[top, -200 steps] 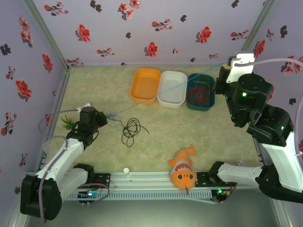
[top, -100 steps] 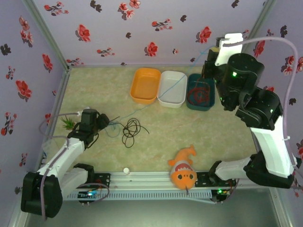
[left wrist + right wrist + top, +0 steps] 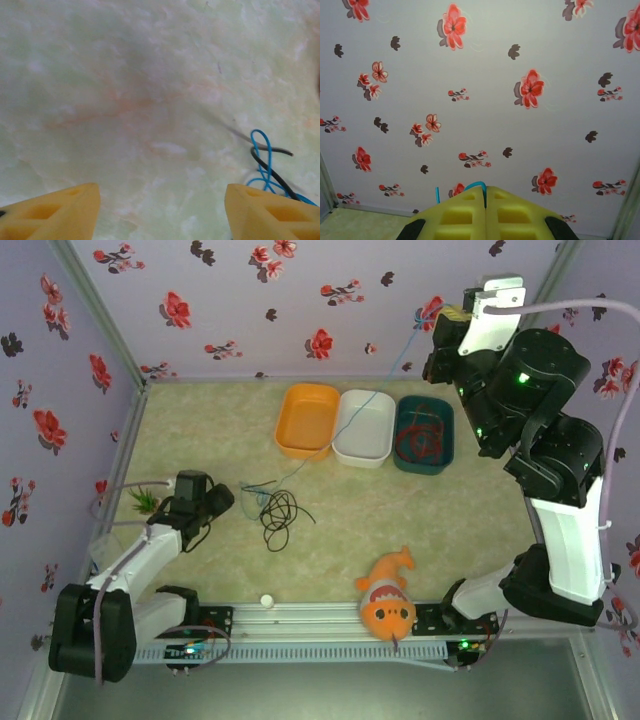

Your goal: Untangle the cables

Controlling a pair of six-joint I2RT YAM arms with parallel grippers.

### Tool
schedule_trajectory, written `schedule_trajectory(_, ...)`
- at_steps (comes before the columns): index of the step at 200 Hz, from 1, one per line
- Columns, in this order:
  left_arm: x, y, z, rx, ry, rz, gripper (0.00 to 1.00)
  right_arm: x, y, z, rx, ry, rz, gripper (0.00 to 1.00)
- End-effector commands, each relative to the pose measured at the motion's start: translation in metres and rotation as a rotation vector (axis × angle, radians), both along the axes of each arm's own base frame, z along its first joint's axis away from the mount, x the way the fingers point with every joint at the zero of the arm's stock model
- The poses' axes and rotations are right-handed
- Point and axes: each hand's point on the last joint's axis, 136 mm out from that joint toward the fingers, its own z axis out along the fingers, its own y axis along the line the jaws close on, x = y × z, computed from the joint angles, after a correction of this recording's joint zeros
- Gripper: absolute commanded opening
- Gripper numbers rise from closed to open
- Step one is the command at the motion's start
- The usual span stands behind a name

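Note:
A thin blue cable rises from the floor near the black coil, passes over the white tray and climbs to my right gripper. That gripper is held high by the back wall and is shut on the cable, whose blue loop pokes out at the right gripper's tips. The black cable lies coiled at mid-floor. A red cable sits in the teal tray. My left gripper hangs low just left of the coil, open with nothing between its fingers. The blue cable's end and the black cable lie beside the right finger.
Orange tray, white tray and teal tray stand in a row at the back. An orange fish plush lies near the front rail, with a small white cap to its left. A green plant sprig sits behind the left arm.
My left gripper opened and let go of the blue cable. The right arm rose toward the back wall with the cable, and the cable's floor end slid right toward the black coil.

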Motion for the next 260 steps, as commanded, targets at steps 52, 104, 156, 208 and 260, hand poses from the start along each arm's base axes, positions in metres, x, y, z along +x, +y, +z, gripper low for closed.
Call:
schedule_trajectory(52,-0.014,-0.049,-0.003,-0.25,0.025,-0.147,0.57,0.003,0.002,0.003,0.019,-0.025,-0.003,0.0)
schedule_trajectory(104,-0.002,-0.069,-0.011,-0.263,0.037,-0.19,0.61,0.006,0.005,-0.002,0.014,-0.019,-0.005,0.0)
schedule_trajectory(156,0.007,-0.059,-0.039,-0.22,0.125,-0.156,0.05,-0.004,-0.025,0.001,0.0,-0.026,-0.096,0.0)
schedule_trajectory(208,0.012,0.035,-0.003,-0.13,0.097,0.092,0.0,-0.037,-0.1,0.009,0.001,-0.06,-0.313,0.0)
schedule_trajectory(260,0.008,0.093,0.038,-0.066,0.07,0.202,0.0,-0.083,-0.174,0.016,0.045,-0.096,-0.483,0.0)
